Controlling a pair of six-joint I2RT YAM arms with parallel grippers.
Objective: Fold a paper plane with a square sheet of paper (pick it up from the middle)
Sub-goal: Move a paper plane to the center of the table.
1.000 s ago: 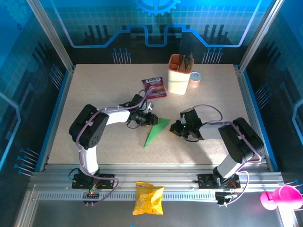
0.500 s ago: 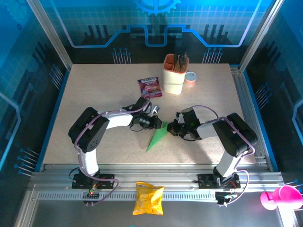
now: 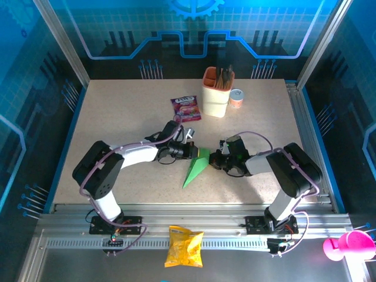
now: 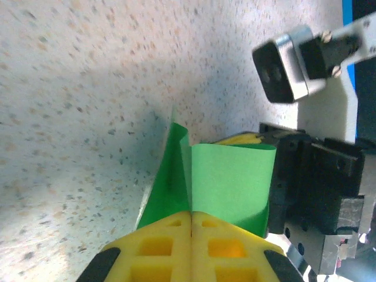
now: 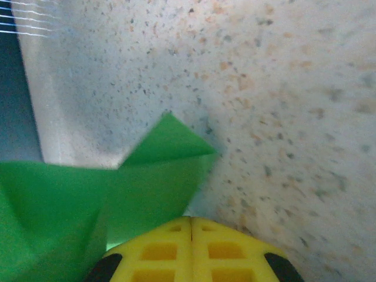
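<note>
The square sheet of paper (image 3: 192, 171) is folded into a narrow bright green pointed shape at the table's middle, tip toward the near edge. Its wide far end is caught between both grippers. My left gripper (image 3: 198, 153) comes from the left and is shut on that end. In the left wrist view a crease of the paper (image 4: 232, 179) runs straight into the closed yellow fingertips (image 4: 170, 229). My right gripper (image 3: 211, 160) faces it from the right, shut on the paper's other side. The right wrist view has green folds (image 5: 147, 176) meeting its closed fingertips (image 5: 214, 235).
A purple snack sachet (image 3: 186, 108), an orange-topped utensil holder (image 3: 216, 93) and a small can (image 3: 237, 98) stand behind the grippers. A yellow crisp bag (image 3: 184, 245) lies on the front rail, and a pink object (image 3: 346, 245) sits at the far right.
My left gripper has reached right and closed on the paper's wide end. The right gripper has barely moved, and the paper still sits between them.
</note>
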